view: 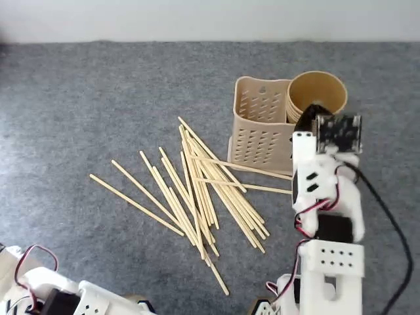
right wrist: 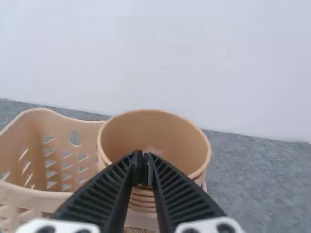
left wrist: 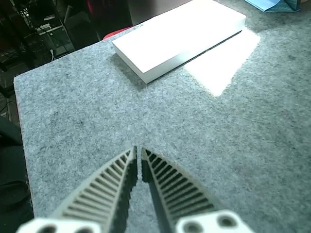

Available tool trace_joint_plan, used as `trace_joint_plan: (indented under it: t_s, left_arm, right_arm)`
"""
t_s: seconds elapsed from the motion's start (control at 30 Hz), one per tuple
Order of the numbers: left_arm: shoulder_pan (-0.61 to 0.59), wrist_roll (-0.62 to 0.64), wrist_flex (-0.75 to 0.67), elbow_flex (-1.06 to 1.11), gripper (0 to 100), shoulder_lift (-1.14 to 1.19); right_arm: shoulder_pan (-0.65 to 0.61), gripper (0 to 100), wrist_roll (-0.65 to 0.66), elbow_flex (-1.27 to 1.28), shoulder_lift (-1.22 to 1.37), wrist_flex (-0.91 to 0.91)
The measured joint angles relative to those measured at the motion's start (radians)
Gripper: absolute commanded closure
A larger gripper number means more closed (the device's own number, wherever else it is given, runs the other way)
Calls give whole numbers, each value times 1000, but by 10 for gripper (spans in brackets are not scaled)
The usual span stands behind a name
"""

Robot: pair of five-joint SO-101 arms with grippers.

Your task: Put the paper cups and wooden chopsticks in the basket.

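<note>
1. High view, right of centre: the right gripper [view: 312,111] sits at the cups' [view: 319,88] near rim with its fingers pressed together. Whether they pinch the rim I cannot tell.
2. The left gripper [left wrist: 138,156] is clenched on nothing, over bare felt [left wrist: 218,145].
3. Likely step: leave the stack in the basket and go for the chopsticks. Back the gripper away from the cups before shifting left.
4. Cups: tan, nested and upright at upper right, standing in the basket's right part.
</note>
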Motion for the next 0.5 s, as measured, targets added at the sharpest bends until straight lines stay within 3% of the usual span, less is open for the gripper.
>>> trace_joint_plan:
  t_s: [0.13, 0.27, 0.4, 0.5]
  left_arm:
    - [0, 0, 0, 0, 984, 0]
    - [0, 0, 0, 0, 984, 0]
    - [0, 0, 0, 0, 984, 0]
    - [0, 0, 0, 0, 984, 0]
  right_arm:
    - [17, 991, 12, 107, -11, -175]
    - [20, 991, 12, 107, -23, -173]
    - [28, 991, -57, 18, -104, -15]
    - [20, 987, -141, -123, -166, 203]
